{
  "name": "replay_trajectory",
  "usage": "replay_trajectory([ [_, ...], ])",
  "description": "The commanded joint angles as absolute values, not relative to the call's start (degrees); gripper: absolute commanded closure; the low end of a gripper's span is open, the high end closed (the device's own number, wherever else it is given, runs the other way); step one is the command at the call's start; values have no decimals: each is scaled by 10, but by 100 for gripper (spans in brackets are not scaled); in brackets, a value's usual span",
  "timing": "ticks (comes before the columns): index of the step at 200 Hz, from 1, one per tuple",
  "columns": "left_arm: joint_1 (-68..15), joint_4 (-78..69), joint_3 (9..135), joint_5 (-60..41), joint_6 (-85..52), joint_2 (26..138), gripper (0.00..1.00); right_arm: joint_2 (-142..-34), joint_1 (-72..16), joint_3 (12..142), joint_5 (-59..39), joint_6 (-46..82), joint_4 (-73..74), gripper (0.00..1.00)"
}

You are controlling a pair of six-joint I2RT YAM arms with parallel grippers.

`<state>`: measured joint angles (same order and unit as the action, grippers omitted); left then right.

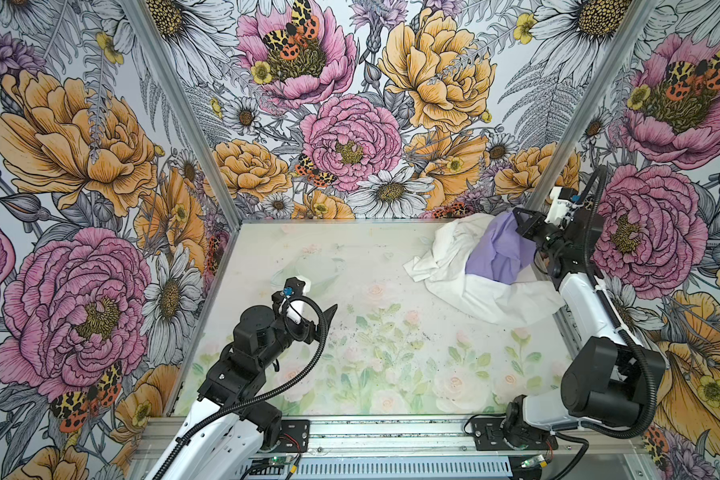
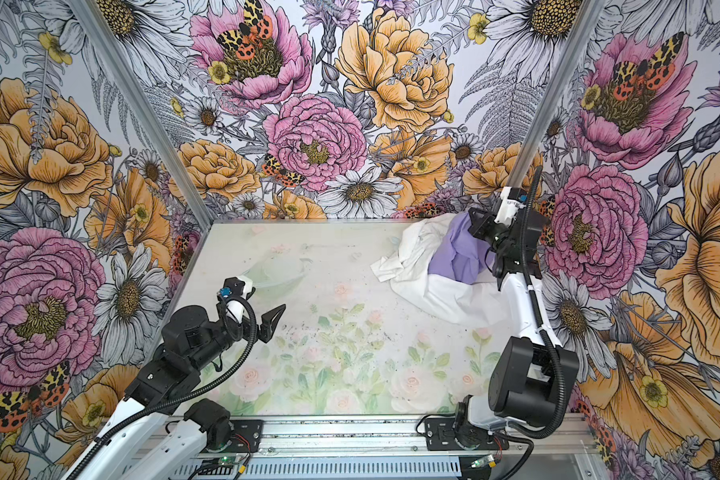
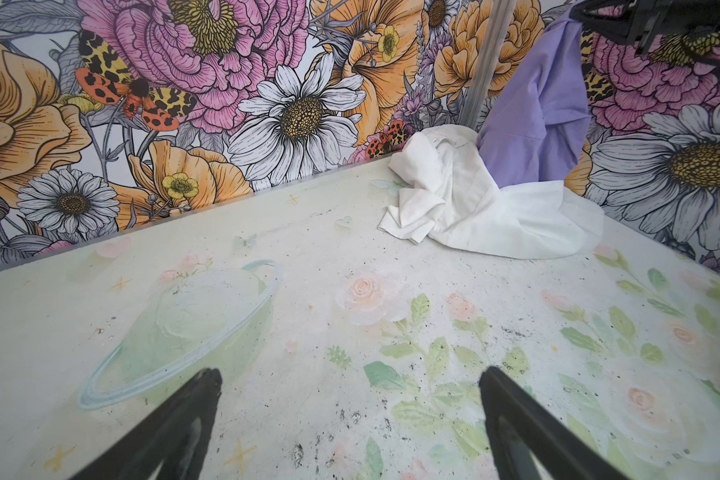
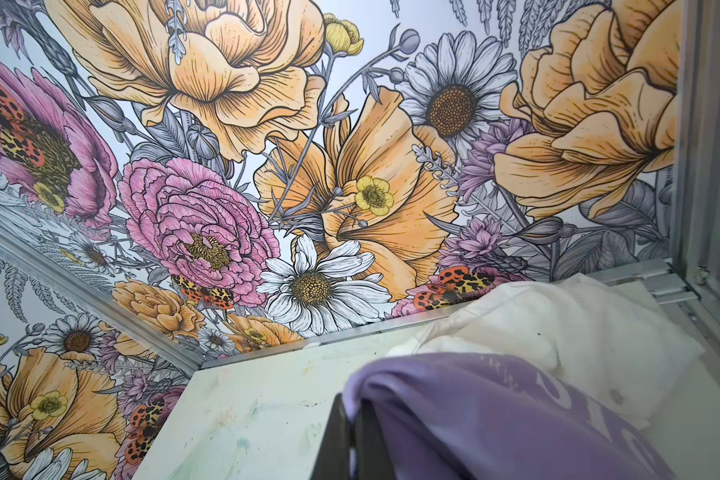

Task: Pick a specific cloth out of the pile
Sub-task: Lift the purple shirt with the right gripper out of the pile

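Above the pile point(image 1: 474, 270), the cloth point(image 1: 495, 253) hangs pinched in the closed right gripper point(image 1: 520, 222), its lower folds apparently touching the white heap. Extraction is begun, not finished. Well apart from the pile, the left gripper point(image 1: 329, 320) stands wide and empty.

- The table point(image 1: 350, 266) has a pale, worn print of pink roses and green leaves, flecked with dark specks in both top views.
- A faded ringed planet point(image 3: 184, 328) is printed on its surface in the left wrist view.
- Floral wallpaper point(image 1: 350, 137) with large pink and orange blooms, daisies and spotted moths covers the surrounding walls.
- Aluminium frame posts point(image 1: 184, 108) stand at the corners.
- A metal rail point(image 1: 391, 432) runs along the near edge.
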<state>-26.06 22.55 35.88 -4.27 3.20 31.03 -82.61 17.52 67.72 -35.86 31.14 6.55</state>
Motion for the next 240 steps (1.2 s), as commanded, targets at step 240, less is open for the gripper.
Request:
replay_trajectory([
  [240,-257,228,352,-33,39,312,1,-762,126,819,-345,324,89,100],
])
